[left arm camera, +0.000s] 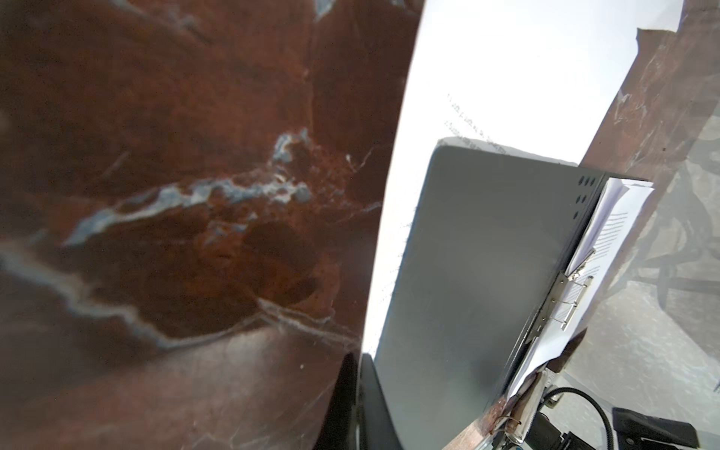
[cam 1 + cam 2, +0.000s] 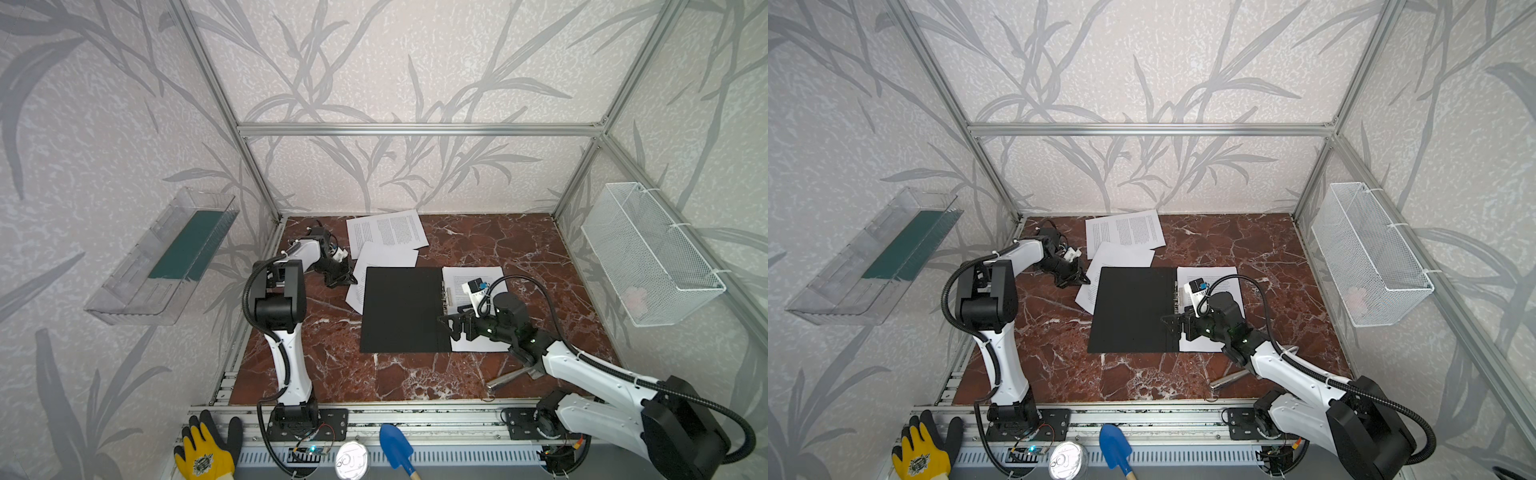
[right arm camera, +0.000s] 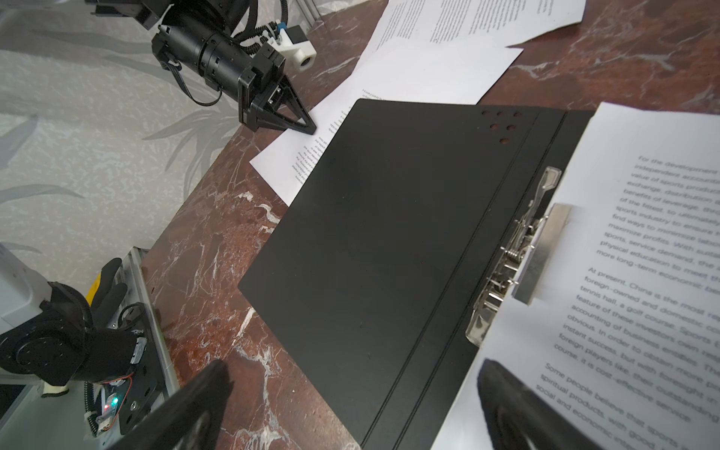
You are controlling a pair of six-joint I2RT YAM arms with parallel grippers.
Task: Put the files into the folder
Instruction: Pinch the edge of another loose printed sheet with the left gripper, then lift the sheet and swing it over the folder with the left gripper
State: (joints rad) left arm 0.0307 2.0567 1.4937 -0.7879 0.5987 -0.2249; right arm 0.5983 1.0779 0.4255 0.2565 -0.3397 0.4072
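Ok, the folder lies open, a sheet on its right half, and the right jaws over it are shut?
No: the right gripper has its jaws wide open, per the right wrist view. The folder and sheet are as you say.

Count on inspection: one folder [image 2: 401,309], three visible paper sheets [image 2: 386,232], two robot arms [image 2: 286,324], one glove [image 2: 203,453], one trowel [image 2: 395,446], one wire basket [image 2: 648,253].

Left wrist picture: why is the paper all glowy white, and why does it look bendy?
In the left wrist view, light washes out the paper, and the wide lens bows its edge; the table is blurred. In the right wrist view the clipped sheet reads sharp, but the near fingers are fuzzy.
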